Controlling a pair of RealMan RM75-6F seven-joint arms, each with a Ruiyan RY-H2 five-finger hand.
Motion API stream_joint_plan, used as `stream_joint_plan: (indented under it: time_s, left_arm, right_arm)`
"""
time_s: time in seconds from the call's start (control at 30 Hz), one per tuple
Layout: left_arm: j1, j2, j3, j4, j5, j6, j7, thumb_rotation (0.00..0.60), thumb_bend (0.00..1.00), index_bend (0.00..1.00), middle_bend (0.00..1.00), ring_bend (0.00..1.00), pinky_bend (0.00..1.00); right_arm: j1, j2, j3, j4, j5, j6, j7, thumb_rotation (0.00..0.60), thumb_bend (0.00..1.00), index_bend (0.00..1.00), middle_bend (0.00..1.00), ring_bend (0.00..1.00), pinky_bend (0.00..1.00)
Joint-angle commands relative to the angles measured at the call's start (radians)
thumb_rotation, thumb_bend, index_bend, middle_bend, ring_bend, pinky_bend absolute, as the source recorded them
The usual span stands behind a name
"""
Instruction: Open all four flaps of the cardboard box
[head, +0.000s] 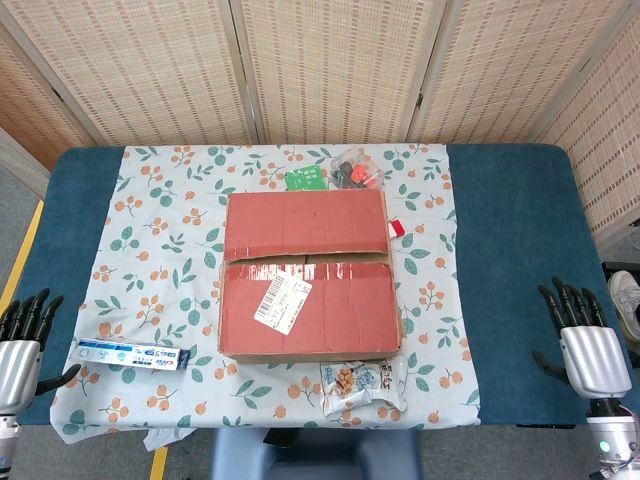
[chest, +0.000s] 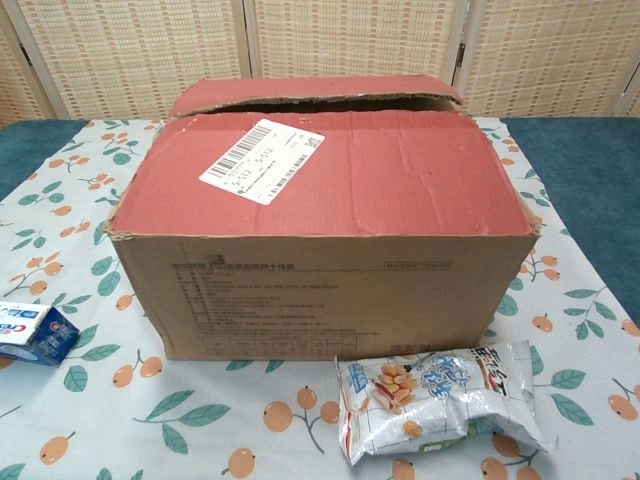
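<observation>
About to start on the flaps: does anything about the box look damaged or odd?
Yes. On the cardboard box, the top flaps don't lie flush: the chest view shows a ragged, torn-looking gap along their seam, with the far flap raised slightly. Shiny tape remnants run along the seam. A shipping label sits askew on the near flap.

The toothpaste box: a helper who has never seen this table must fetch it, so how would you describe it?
Find the big cardboard box mid-table. Look to its left, near the tablecloth's front edge: the toothpaste box lies flat there. It is long, slim, blue and white, unlike the crinkly snack bag before the box.
</observation>
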Motion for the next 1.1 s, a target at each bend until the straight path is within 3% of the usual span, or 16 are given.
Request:
stream_joint_plan:
  time_s: [0.03,0.23,0.47,0.73,0.93,1.1]
  left_arm:
    - [0.000,0.000,-0.001,0.000,-0.003,-0.001,0.000,0.600,0.17,0.00,0.00,0.00,0.00]
    - [0.004,-0.006,0.005,-0.008,0.005,0.003,0.021,0.600,0.17,0.00,0.00,0.00,0.00]
    - [-0.002,-0.005,-0.003,-0.007,0.003,-0.001,0.007,0.600,0.17,0.00,0.00,0.00,0.00]
    - [-0.003,0.009,0.000,-0.008,0.010,-0.005,-0.044,0.600,0.18,0.00,0.00,0.00,0.00]
    - [-0.002,0.023,-0.001,0.012,0.009,-0.011,-0.127,0.600,0.18,0.00,0.00,0.00,0.00]
    - [0.004,0.037,-0.003,0.031,0.014,0.002,-0.209,0.600,0.18,0.00,0.00,0.00,0.00]
  right_arm:
    - [0.003,0.001,0.002,0.002,0.006,-0.007,0.000,0.600,0.26,0.00,0.00,0.00,0.00]
    - [0.006,0.000,0.010,0.002,0.011,-0.004,0.004,0.600,0.26,0.00,0.00,0.00,0.00]
    - [0.060,0.006,0.056,-0.046,0.016,-0.031,-0.081,0.600,0.26,0.00,0.00,0.00,0.00]
    - [0.255,0.070,0.158,-0.176,0.072,-0.256,-0.117,0.600,0.26,0.00,0.00,0.00,0.00]
    - [0.392,0.042,0.222,-0.199,0.181,-0.385,-0.211,0.600,0.26,0.00,0.00,0.00,0.00]
    - [0.481,0.002,0.259,-0.199,0.272,-0.428,-0.284,0.600,0.26,0.00,0.00,0.00,0.00]
